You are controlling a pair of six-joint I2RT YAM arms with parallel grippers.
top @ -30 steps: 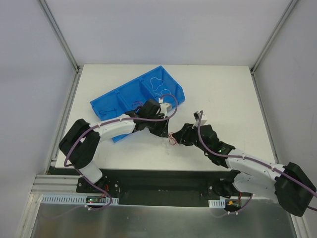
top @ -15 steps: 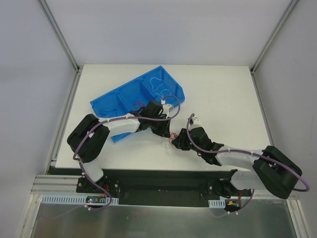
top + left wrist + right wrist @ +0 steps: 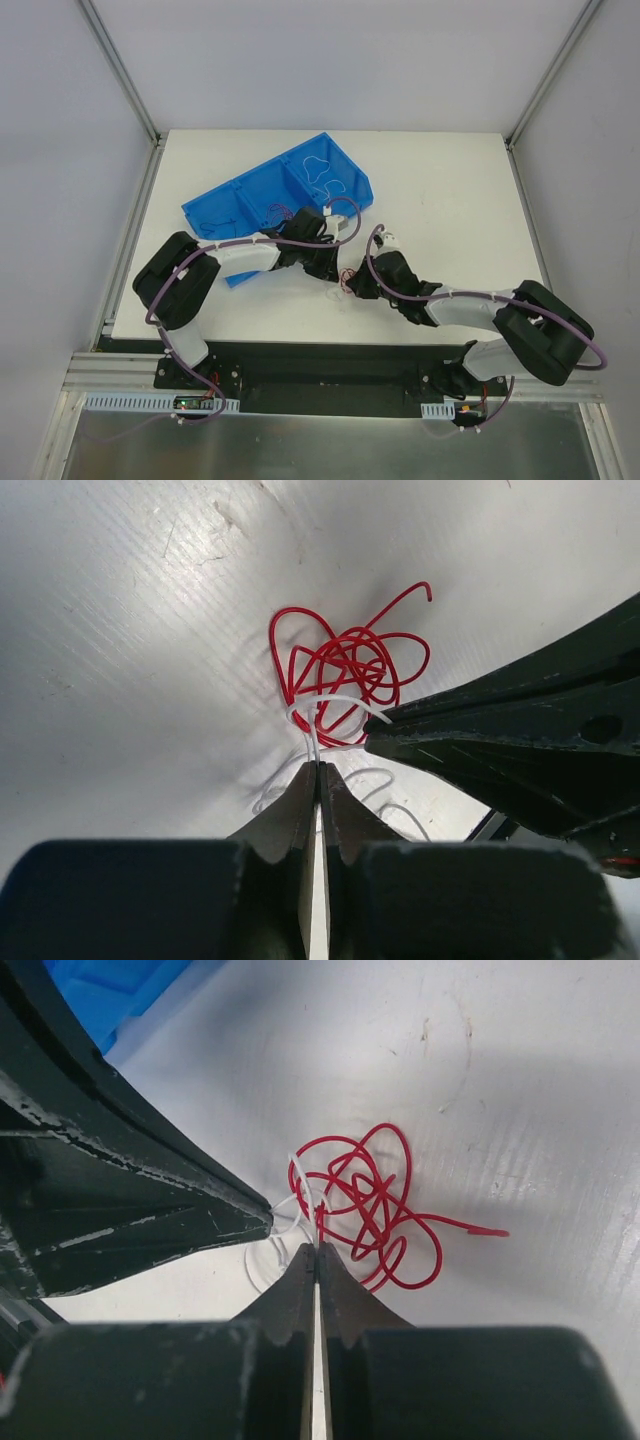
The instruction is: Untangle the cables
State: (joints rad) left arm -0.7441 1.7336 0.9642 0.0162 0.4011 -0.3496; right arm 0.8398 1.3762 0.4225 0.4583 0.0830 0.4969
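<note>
Jaws clenched on the cables [image 3: 345,668], tip to tip on the counter [image 3: 450,190].
Left wrist view: my left jaws pinch a white strand [image 3: 311,740]; right wrist view: right jaws pinch a red strand [image 3: 318,1218]. Overhead, my left arm [image 3: 240,255] and right arm [image 3: 455,305] lie low, converging beside the blue bin [image 3: 240,195].

From above, the cables [image 3: 347,284] are too small to tell strand from strand. The white wire [image 3: 340,697] disappears between the fingers of the left gripper [image 3: 318,768].

Top view looks down on the whole table [image 3: 450,190] from high behind its near edge; the 2 wrist views, close in, face each other across the cables [image 3: 348,668].
</note>
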